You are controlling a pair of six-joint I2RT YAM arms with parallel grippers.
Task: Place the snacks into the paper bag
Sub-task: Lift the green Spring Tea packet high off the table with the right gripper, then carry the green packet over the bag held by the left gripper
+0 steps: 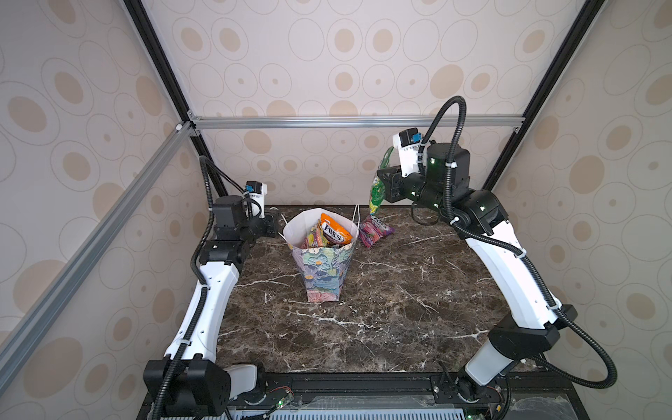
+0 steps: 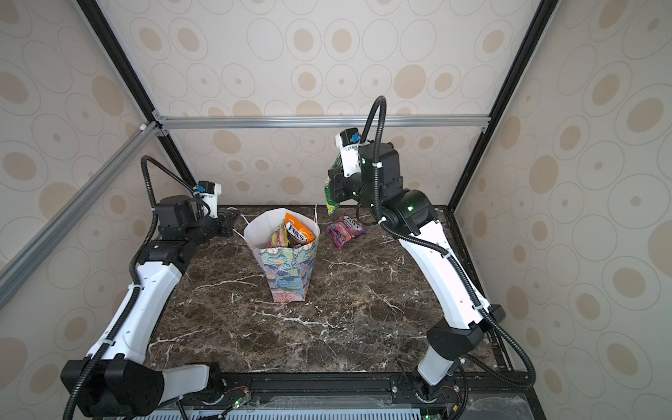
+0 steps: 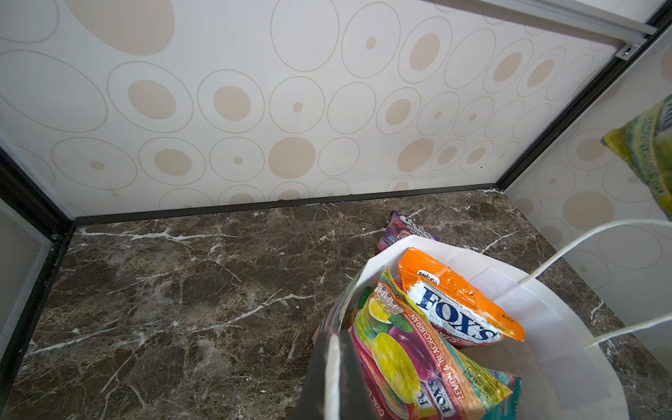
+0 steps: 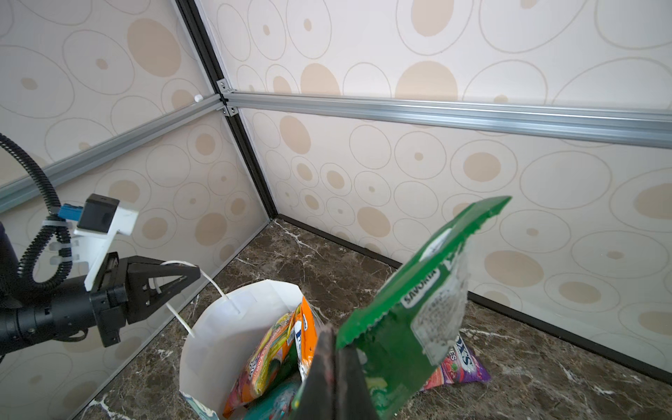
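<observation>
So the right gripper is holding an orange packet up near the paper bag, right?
No: the right gripper holds a green packet, clear in the right wrist view. The orange packet sits inside the paper bag.

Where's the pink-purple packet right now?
In both top views, the pink-purple packet lies on the table, just right of the paper bag, below the green packet.

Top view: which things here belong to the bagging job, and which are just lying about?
Job: bag; orange packet and lemon packet inside it; green packet in the shut right gripper; purple packet on the table; left gripper shut on the bag's handle.
Not the job: table; frame rail; walls.
</observation>
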